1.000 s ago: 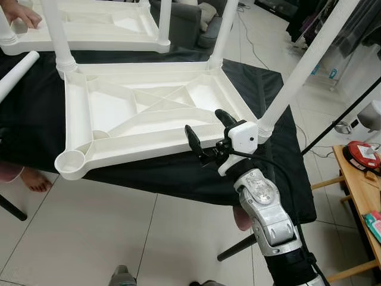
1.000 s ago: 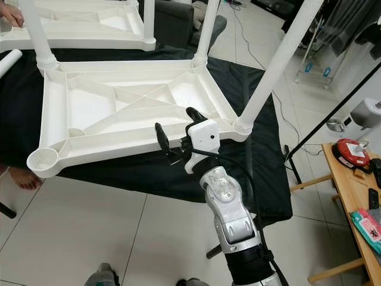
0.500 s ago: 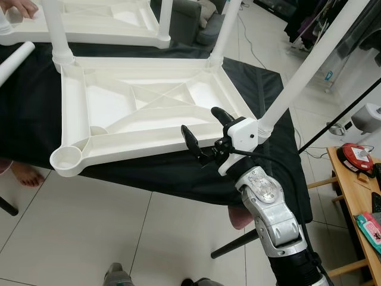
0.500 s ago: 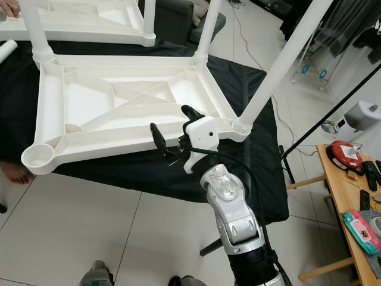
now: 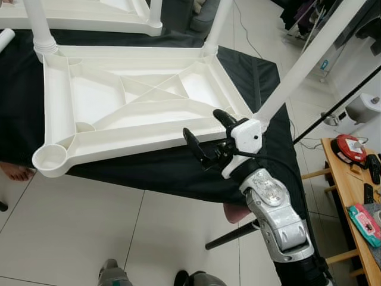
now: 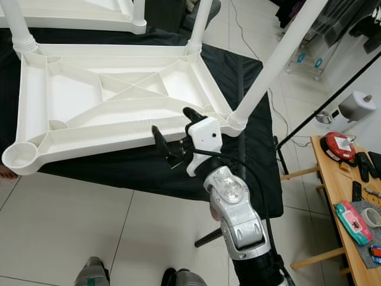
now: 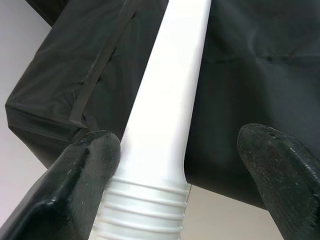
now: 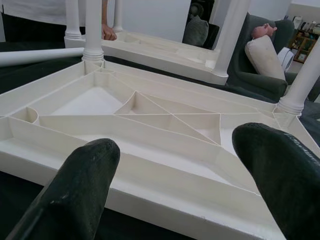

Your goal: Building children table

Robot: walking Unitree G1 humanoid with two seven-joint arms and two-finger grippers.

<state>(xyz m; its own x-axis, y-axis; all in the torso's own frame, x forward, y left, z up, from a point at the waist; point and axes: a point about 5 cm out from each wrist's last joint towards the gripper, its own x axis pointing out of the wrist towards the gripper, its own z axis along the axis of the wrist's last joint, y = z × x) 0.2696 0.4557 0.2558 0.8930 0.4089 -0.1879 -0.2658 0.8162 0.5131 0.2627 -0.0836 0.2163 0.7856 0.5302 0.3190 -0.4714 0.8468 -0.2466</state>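
A white plastic table top lies upside down on a black cloth. Legs stand in three of its corners; the long near-right leg slants up. The near-left corner socket holds nothing. My right gripper is open, its fingers hovering just in front of the near rim beside the near-right corner. In the left wrist view, my left gripper is open around a loose white leg with a threaded end; one finger touches it.
A second upturned table top lies behind, with another loose leg and a person's hand near it. A wooden table with small items stands to the right. A bare foot is at the left on the tiled floor.
The head view has shifted, so the table sits further left in it. My right gripper stays open at the same place by the near rim.
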